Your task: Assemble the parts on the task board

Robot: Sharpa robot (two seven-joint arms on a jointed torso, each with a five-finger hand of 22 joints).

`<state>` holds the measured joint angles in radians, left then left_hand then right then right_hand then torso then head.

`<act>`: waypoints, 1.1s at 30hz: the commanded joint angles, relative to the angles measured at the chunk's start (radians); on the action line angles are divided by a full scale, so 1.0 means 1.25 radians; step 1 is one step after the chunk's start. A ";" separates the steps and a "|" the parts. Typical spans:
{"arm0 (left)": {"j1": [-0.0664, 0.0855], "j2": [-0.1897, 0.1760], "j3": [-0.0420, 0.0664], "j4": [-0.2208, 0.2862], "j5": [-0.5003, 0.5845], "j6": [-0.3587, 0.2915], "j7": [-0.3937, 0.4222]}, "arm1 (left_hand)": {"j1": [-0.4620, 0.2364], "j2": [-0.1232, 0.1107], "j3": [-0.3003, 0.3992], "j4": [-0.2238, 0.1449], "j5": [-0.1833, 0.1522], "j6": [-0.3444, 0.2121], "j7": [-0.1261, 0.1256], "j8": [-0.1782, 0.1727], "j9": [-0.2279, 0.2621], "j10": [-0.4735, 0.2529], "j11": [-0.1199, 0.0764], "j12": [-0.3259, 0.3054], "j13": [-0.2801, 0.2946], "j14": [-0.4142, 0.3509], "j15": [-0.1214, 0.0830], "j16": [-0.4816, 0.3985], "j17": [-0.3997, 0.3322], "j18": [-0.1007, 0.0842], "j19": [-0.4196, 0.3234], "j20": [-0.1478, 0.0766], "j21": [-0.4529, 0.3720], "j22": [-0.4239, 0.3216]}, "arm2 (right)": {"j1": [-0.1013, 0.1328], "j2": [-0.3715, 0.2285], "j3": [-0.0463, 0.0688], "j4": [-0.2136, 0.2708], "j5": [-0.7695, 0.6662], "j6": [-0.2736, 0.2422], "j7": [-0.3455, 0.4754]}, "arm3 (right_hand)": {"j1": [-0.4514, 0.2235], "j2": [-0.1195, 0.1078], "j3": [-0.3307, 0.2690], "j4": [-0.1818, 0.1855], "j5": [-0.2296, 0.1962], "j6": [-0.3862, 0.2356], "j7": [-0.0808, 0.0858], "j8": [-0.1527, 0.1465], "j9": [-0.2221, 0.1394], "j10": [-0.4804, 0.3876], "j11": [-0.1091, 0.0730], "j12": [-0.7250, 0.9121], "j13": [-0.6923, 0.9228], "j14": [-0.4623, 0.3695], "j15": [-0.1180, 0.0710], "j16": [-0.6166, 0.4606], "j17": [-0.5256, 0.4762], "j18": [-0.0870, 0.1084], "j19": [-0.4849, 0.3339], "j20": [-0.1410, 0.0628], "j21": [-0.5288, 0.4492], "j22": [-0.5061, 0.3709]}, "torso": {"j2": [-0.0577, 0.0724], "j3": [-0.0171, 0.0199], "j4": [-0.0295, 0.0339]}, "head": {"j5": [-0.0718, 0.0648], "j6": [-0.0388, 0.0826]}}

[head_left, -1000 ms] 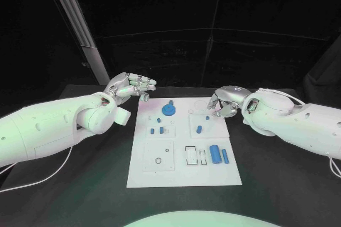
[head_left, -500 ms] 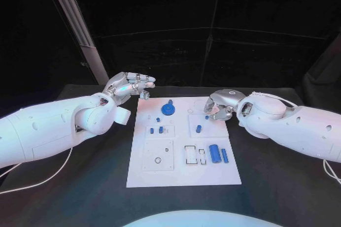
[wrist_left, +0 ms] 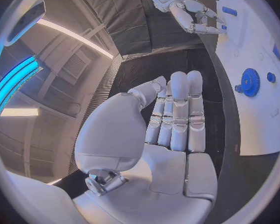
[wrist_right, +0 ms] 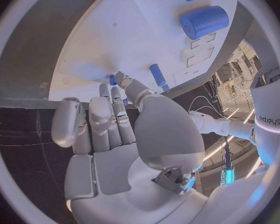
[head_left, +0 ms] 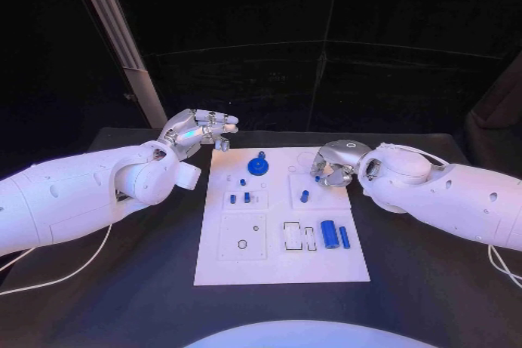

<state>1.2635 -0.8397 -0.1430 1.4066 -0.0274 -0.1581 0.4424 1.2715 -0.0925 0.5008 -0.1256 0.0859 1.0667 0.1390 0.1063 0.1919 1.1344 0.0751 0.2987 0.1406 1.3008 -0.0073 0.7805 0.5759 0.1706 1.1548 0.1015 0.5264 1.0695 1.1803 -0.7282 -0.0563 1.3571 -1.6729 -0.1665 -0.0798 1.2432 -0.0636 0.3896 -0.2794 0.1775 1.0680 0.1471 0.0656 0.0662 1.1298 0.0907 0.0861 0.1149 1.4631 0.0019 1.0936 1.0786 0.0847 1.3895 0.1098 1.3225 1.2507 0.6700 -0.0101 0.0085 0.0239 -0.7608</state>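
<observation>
Left hand [head_left: 204, 129] hovers off the far-left corner of the white rectangular task board [head_left: 280, 263], fingers straight and pressed together, holding nothing. Right hand [head_left: 332, 164] sits over the board's far-right part, fingers curled; can't tell if it's pinching anything. Blue gear-shaped part [head_left: 258, 166] lies between the hands, thick blue cylinder [head_left: 329, 231] on the near-right area.

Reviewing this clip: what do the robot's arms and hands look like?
Both arms are bulky smooth white shells. The left hand and right hand are silver metal with segmented fingers. Thin white cables trail from both arms. The word "sharpa" is printed on the robot's body in the right wrist view.
</observation>
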 commanded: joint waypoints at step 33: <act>0.001 -0.004 0.001 -0.002 0.007 0.008 -0.008 | 0.002 0.007 -0.010 -0.005 -0.008 0.000 0.006 -0.008 0.000 -0.013 0.000 0.006 0.001 -0.007 0.001 -0.012 -0.006 0.009 -0.005 -0.001 -0.011 -0.007 | -0.007 0.015 0.000 -0.010 -0.047 -0.004 -0.026 | 0.029 0.061 0.047 -0.005 -0.005 0.071 -0.015 0.006 0.005 0.081 -0.018 -0.017 -0.040 0.027 -0.011 0.046 0.020 -0.024 0.043 -0.011 0.069 0.083 | -0.002 -0.0003 -0.0009 | -0.004 -0.009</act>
<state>1.2635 -0.8446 -0.1432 1.4039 -0.0240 -0.1566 0.4339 1.2715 -0.0925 0.4953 -0.1312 0.0813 1.0666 0.1390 0.1008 0.1917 1.1269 0.0754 0.3024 0.1412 1.3008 -0.0072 0.7695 0.5692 0.1703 1.1548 0.1015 0.5159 1.0616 1.1728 -0.7083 -0.0544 1.3444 -1.7083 -0.1553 -0.0971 1.2754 0.0071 0.4436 -0.2840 0.1740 1.1479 0.1271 0.0693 0.0712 1.2234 0.0685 0.0670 0.0654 1.4659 -0.0027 1.1475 1.1050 0.0692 1.4385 0.0956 1.4043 1.3080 0.6685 -0.0103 0.0077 0.0197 -0.7707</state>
